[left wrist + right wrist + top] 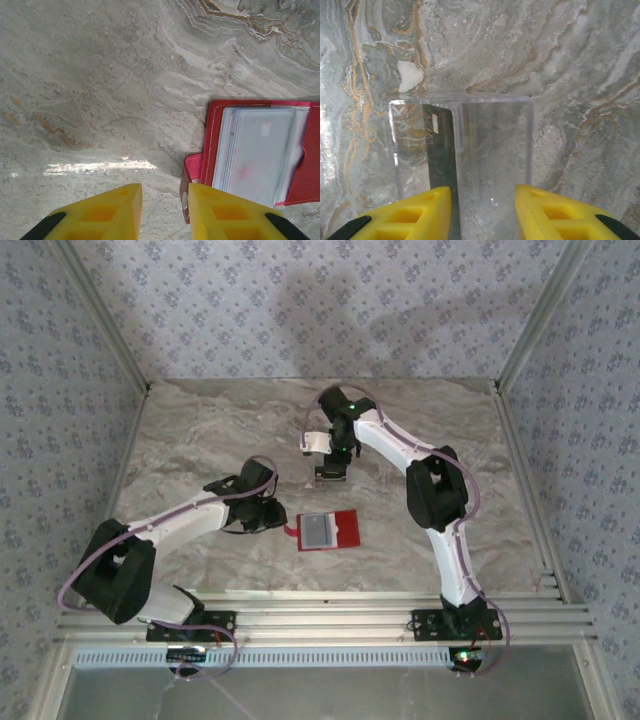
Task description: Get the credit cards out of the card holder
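Note:
The card holder (335, 530) lies open and flat on the marble, a red bifold with a greyish clear pocket. Up close, pale whitish credit cards (257, 150) with a faint pink mark sit inside its pocket. Its little red side tab (192, 167) with a metal snap lies on the table just beyond the tip of my left gripper's right finger (215, 210). My left gripper (165, 192) (279, 523) is low at the holder's left edge, open, with bare table between its fingers. Farther back, my right gripper (332, 470) (482, 192) hangs open over the table.
A clear plastic box (492, 145), its left part showing a dark stripe (440, 155), stands under the right gripper. Patterned walls enclose the marble table (200, 430) on three sides. A metal rail (320, 620) runs along the near edge.

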